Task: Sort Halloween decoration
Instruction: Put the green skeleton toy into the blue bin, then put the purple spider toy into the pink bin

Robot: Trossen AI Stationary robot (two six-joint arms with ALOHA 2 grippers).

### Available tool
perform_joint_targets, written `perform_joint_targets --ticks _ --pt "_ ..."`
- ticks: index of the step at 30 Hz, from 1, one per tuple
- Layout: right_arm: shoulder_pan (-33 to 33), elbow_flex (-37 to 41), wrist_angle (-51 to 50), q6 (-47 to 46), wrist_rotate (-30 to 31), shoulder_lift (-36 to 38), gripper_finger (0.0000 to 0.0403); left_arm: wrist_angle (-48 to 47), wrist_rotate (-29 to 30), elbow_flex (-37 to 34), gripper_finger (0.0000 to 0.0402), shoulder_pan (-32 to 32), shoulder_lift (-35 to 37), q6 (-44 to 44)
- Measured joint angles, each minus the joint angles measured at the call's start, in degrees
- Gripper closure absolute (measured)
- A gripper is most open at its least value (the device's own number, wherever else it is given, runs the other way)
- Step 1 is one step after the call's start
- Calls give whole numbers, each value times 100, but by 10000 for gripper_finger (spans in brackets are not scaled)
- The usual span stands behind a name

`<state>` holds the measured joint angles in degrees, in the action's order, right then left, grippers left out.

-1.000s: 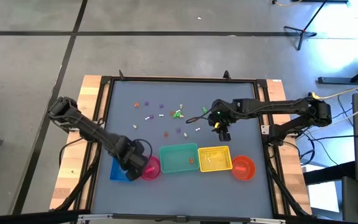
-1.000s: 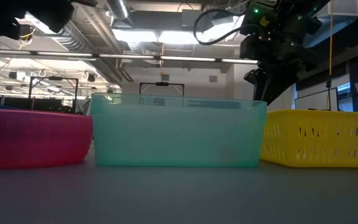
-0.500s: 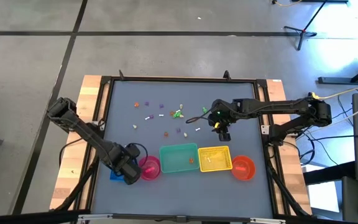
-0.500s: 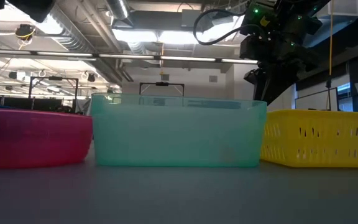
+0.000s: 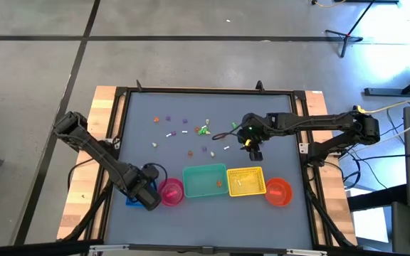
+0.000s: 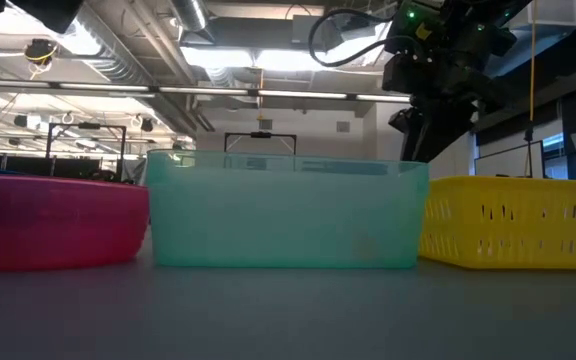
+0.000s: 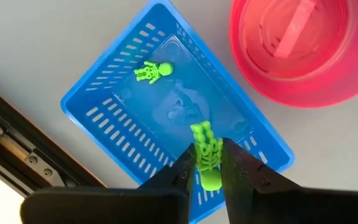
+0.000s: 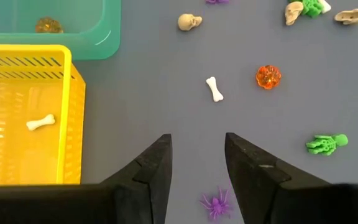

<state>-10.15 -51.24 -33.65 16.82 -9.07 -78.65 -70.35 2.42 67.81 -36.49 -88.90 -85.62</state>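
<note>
Held trinket: a small bright-green plastic skeleton (image 7: 206, 155) sits pinched between the fingers of the left tool (image 7: 207, 167), above the blue slotted plastic basket (image 7: 114, 134).
Left tool: narrow, gripping the green skeleton; it hangs over the near-left corner of the bench, at the blue basket, just left of the pink round bowl (image 5: 171, 191).
In the blue basket: a second green skeleton (image 7: 152, 71) lies on the basket floor.
Loose trinkets: tiny green, orange, purple and white pieces (image 5: 203, 131) lie scattered over the middle and far part of the grey bench (image 5: 191, 213). The right wrist view shows a white bone (image 8: 214, 88), an orange pumpkin (image 8: 268, 76), a beige skull (image 8: 189, 22), a green skeleton (image 8: 325, 144) and a purple spider (image 8: 216, 203) on the bench.
Right tool: its fingers (image 8: 156, 163) stand apart with nothing between them; the right tool (image 5: 254, 153) hovers over the bench right of centre, beyond the yellow slotted basket (image 5: 245, 181).
Containers: along the near edge, left to right, blue basket, pink bowl, teal translucent tub (image 5: 205, 180), yellow basket, orange round bowl (image 5: 278, 191).
Sorted so far: a white bone (image 8: 40, 122) lies in the yellow basket; an orange piece (image 8: 45, 25) sits in the teal tub.
</note>
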Motion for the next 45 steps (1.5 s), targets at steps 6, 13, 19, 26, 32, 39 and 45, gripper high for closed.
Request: perform_joint_targets --ticks 6,13,19,26,32,39,45 --pt "0 0 20 0 1 0 256 -16 5 0 303 2 0 -103" --pt "1 0 62 0 1 0 256 -15 651 0 249 3 0 -104" --pt "0 0 85 0 1 0 256 -12 1803 0 226 195 0 -102" --pt "2 0 84 0 1 0 256 15 2564 -2 223 1070 0 249" --pt "2 0 83 0 1 0 256 463 2442 -2 223 2162 0 2222" --pt "2 0 82 0 0 0 256 1458 1500 -2 223 3496 0 4615" --pt "0 0 81 0 0 0 256 1776 999 -2 223 4433 0 5913"
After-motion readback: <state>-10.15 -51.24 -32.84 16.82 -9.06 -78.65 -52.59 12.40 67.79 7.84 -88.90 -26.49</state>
